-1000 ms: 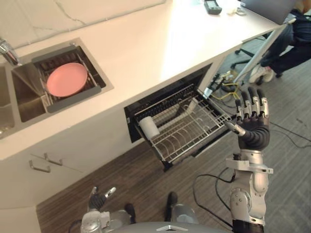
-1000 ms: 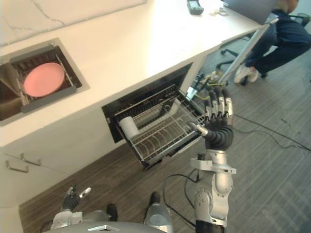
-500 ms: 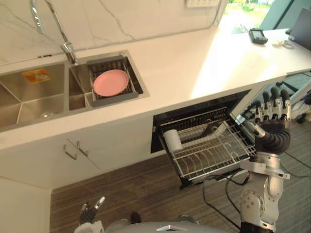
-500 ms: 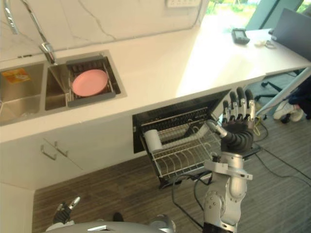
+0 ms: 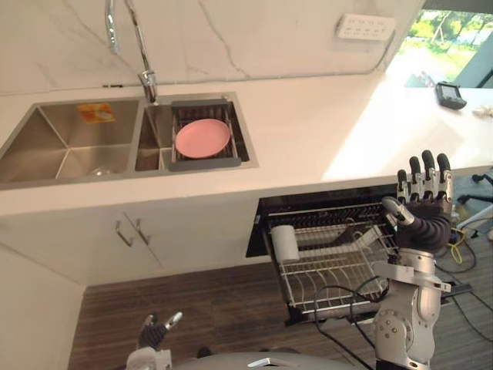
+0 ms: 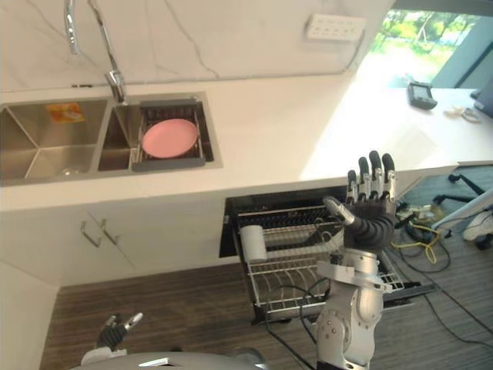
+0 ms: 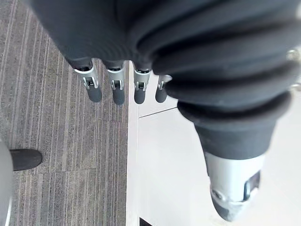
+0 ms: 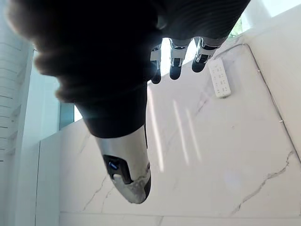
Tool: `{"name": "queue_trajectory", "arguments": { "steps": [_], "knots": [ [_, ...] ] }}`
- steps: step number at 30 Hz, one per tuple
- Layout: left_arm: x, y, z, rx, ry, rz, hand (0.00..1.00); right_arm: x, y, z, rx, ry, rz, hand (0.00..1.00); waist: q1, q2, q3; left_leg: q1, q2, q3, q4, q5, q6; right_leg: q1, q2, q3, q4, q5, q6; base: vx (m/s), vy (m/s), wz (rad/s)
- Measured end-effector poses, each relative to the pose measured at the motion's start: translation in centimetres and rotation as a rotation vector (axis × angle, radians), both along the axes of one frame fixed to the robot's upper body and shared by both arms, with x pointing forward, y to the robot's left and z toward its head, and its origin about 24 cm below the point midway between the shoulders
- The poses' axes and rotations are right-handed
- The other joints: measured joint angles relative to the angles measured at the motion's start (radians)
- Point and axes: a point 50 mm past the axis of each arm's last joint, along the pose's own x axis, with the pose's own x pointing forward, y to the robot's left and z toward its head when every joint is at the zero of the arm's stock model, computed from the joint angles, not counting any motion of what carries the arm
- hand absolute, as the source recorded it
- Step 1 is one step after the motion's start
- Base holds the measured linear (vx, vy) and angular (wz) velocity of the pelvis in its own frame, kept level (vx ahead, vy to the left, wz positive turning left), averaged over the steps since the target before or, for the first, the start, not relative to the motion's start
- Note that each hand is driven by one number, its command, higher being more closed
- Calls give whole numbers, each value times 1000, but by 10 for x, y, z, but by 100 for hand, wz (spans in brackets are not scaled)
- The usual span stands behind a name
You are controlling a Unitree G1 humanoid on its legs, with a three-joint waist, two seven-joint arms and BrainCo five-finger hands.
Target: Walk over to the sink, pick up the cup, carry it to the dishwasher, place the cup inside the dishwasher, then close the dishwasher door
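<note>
Quick tally: one cup (image 5: 284, 241) and one dishwasher rack (image 5: 323, 258), both around 5 o'clock. One pink plate (image 5: 202, 139) at 11. Two sink basins (image 5: 62, 146) out at 9-10, and one tap (image 5: 142, 46) up at 11. Two cabinet handles (image 5: 119, 233) at 8. One socket strip (image 5: 365, 28) at 1, one dark gadget (image 5: 450, 94) at 2. Robot hands, two: right hand (image 5: 424, 220) at 4, left hand (image 5: 154, 333) at 7.

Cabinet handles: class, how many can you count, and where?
2. One handle and a second handle sit side by side on the cabinet front below the sink; others may lie out of view.
</note>
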Motion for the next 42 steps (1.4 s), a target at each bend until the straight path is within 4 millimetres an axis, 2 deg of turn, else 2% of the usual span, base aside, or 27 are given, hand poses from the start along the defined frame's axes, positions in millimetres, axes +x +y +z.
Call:
{"name": "queue_trajectory", "arguments": {
  "steps": [5,6,12,16,19,20,21,22,23,24,25,26,27,28,29,30,31,32,33,34,36,37,40,41,42],
  "knots": [
    [0,-1,0,-1,0,-23,0,2,6,-2,6,0,38,0,0,0,0,11,3,-2,-29,18,-1,6,5,0,-14,7,1,-3,-25,2],
    [-2,-4,-1,-4,8,-32,0,5,16,-6,2,25,106,0,6,-6,-27,-10,1,-36,-37,50,-1,13,4,-22,-38,38,3,0,0,0],
    [-3,-2,-1,-2,9,-24,0,4,16,-8,3,31,108,0,7,-8,-31,-19,2,-28,-37,52,-4,4,4,-18,-45,51,3,-21,-5,-3],
    [-7,4,-1,-9,10,54,0,4,17,-9,4,37,113,0,7,-12,-33,-21,2,-31,-37,52,-5,3,5,-17,-45,51,3,0,0,0],
    [-12,9,-1,-16,9,204,0,2,19,-11,2,46,126,0,17,-13,-33,-25,0,-30,-35,39,2,4,6,-22,-44,42,9,-3,-20,11],
    [-15,13,-1,-15,1,290,0,-2,20,-13,-2,53,130,0,21,-18,-28,-67,4,-7,39,-5,-1,8,0,-40,-47,37,7,21,2,33],
    [-15,14,-1,-14,-5,318,0,-4,20,-11,-4,46,127,0,25,-20,-19,-94,17,30,104,-34,-6,15,-11,-57,-51,37,6,29,20,56],
    [-14,16,-1,-14,-13,359,0,-6,20,-7,-14,26,129,0,23,-20,2,-145,58,96,235,-85,-18,36,-13,-90,-56,43,11,21,61,77],
    [-13,16,-2,-17,-14,404,0,-9,16,0,-39,-4,111,0,21,-2,23,-221,124,160,428,-149,-41,70,-13,-135,-54,35,11,14,104,84],
    [-13,17,-1,-19,-18,430,0,-9,13,2,-48,-11,98,0,31,0,32,-252,155,199,506,-181,-34,95,-21,-149,-53,27,20,22,152,71],
    [-14,21,-1,-15,-19,456,0,-10,8,4,-61,-17,80,0,47,-1,33,-269,176,209,513,-191,-29,113,-43,-159,-38,6,39,25,153,34],
    [-17,21,-1,-11,-13,462,0,-10,7,6,-69,-22,73,0,50,8,33,-267,185,196,469,-178,-39,118,-47,-160,-25,-18,46,40,173,44],
    [-22,19,-3,-12,3,478,0,-12,3,5,-75,-18,57,0,44,21,38,-255,165,190,422,-107,-27,136,-59,-156,-11,-46,73,89,193,45],
    [-26,24,-2,15,6,480,0,-12,4,3,-71,-10,60,0,44,2,32,-223,118,197,373,-102,-36,138,-80,-99,-1,-68,75,154,201,45],
    [-27,28,-1,37,1,466,0,-10,7,5,-76,-23,75,0,46,-19,42,-216,102,199,381,-106,-48,127,-82,-53,22,-84,71,145,199,10],
    [-33,34,1,72,5,467,0,-4,13,8,-74,-44,108,0,50,-33,63,-239,99,189,465,-134,-92,108,-91,15,48,-103,67,82,167,-17],
    [-38,36,1,86,14,472,0,0,16,11,-72,-60,126,0,54,-36,74,-267,95,137,535,-140,-101,99,-95,46,62,-116,76,4,208,-76],
    [-51,34,-2,90,54,496,0,9,21,13,-62,-81,156,0,78,-40,83,-323,76,24,642,-153,-95,69,-104,110,85,-126,74,3,207,-126],
    [-74,29,-5,84,122,509,0,14,24,16,-63,-95,167,0,87,-18,70,-310,89,-11,583,-211,-103,42,-90,157,77,-127,71,3,210,-131],
    [-80,27,-7,80,147,504,0,14,24,17,-62,-103,166,0,83,-10,68,-305,90,4,578,-239,-47,39,-93,173,75,-130,76,55,245,-102],
    [-89,26,-9,73,185,493,0,14,23,10,-51,-71,158,0,75,-24,56,-291,63,47,567,-265,-16,28,-127,205,114,-141,66,116,224,-50],
    [-92,28,-9,68,195,479,0,13,22,5,-54,-44,145,0,71,-35,50,-287,50,71,558,-276,2,-18,-134,211,236,-162,70,147,159,-48],
    [-80,43,-6,85,163,418,0,13,22,1,-25,-19,109,0,68,-66,46,-166,28,120,442,-266,26,-150,-134,157,596,-140,46,237,115,-52],
    [-74,45,-6,86,149,385,0,13,22,1,-24,-17,103,0,61,-67,44,-110,32,140,382,-254,19,-186,-118,112,662,-144,35,258,78,-50],
    [-71,45,-5,81,138,363,0,14,22,1,-27,-18,103,0,58,-66,43,-88,36,150,355,-238,15,-203,-110,85,666,-150,23,199,33,-55]
  ]
}}
